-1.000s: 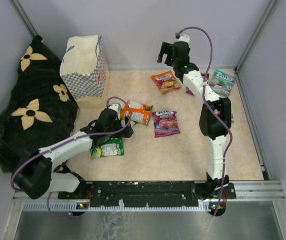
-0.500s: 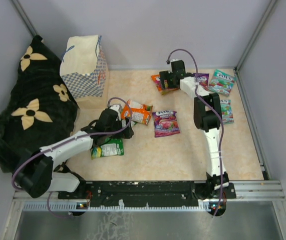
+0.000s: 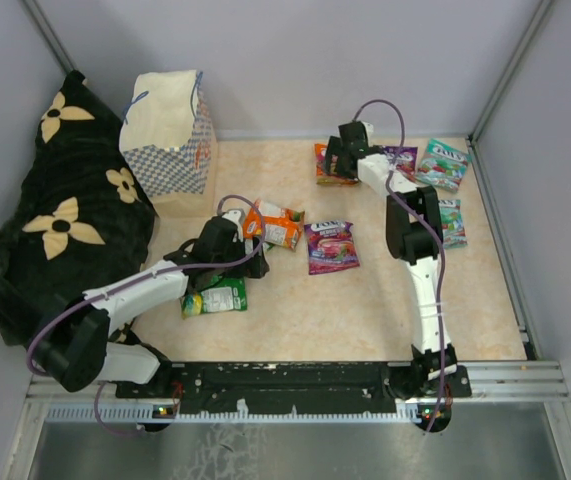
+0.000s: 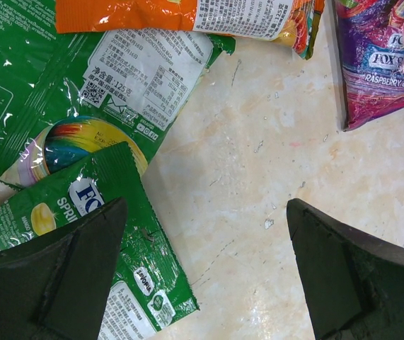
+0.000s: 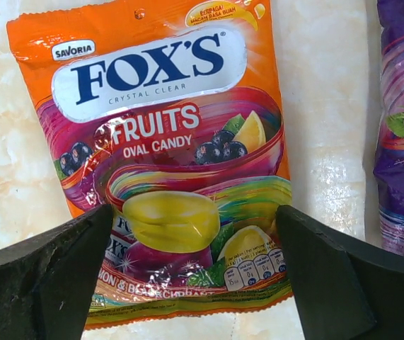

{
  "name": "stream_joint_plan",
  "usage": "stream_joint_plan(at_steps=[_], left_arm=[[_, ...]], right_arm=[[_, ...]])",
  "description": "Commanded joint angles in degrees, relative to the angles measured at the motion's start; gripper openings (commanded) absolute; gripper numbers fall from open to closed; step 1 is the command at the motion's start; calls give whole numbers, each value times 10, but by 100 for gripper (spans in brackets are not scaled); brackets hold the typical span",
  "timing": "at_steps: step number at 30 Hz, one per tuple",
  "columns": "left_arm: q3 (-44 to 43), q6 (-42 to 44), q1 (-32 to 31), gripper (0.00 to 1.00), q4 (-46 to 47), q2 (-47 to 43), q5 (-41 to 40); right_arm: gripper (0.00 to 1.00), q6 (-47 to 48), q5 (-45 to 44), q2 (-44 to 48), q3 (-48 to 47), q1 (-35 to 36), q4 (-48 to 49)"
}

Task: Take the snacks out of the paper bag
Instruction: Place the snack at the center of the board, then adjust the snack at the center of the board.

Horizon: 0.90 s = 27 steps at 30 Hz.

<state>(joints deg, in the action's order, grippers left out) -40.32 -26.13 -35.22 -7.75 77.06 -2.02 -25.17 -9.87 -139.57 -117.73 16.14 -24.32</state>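
The checkered paper bag (image 3: 170,130) stands upright at the back left. Several snack pouches lie on the table: orange (image 3: 277,224), purple (image 3: 331,246), green (image 3: 217,296), teal (image 3: 443,163) and another orange (image 3: 321,168). My right gripper (image 3: 339,160) is open, low over that back orange pouch (image 5: 166,142), its fingers (image 5: 46,276) on either side of the pouch's lower end. My left gripper (image 3: 253,260) is open and empty over bare table (image 4: 258,212), beside two green pouches (image 4: 81,234).
A black cloth with cream flowers (image 3: 55,220) is heaped along the left wall. A purple pouch (image 3: 401,158) and a second teal pouch (image 3: 451,222) lie at the right. Grey walls close the back and sides.
My right arm has come down from a raised pose to just over the back orange pouch. My left arm has hardly moved.
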Motion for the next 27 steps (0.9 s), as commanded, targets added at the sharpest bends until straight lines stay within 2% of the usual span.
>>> stream_joint_plan(at_steps=[1, 7, 10, 13, 16, 20, 23, 27], left_arm=[[-11, 4, 2, 100, -5, -14, -2], [-8, 5, 2, 100, -7, -20, 1], [-14, 2, 2, 100, -10, -22, 8], [-12, 1, 2, 100, -9, -30, 13], [-6, 2, 2, 100, 5, -38, 23], [-9, 11, 2, 100, 17, -31, 46], [-15, 15, 2, 100, 19, -19, 62], [-15, 16, 2, 100, 21, -16, 69]], right_arm=[[99, -41, -3, 10, -21, 6, -50], [99, 14, 20, 50, -112, -4, -93], [99, 35, 51, 131, -109, -30, -94], [99, 44, 94, 240, 14, -76, -63], [99, 47, 86, 343, 169, -123, -33], [99, 42, 86, 421, 346, -191, 27], [94, 20, 153, 414, 393, -257, 66], [86, 28, 122, 378, 375, -282, 44]])
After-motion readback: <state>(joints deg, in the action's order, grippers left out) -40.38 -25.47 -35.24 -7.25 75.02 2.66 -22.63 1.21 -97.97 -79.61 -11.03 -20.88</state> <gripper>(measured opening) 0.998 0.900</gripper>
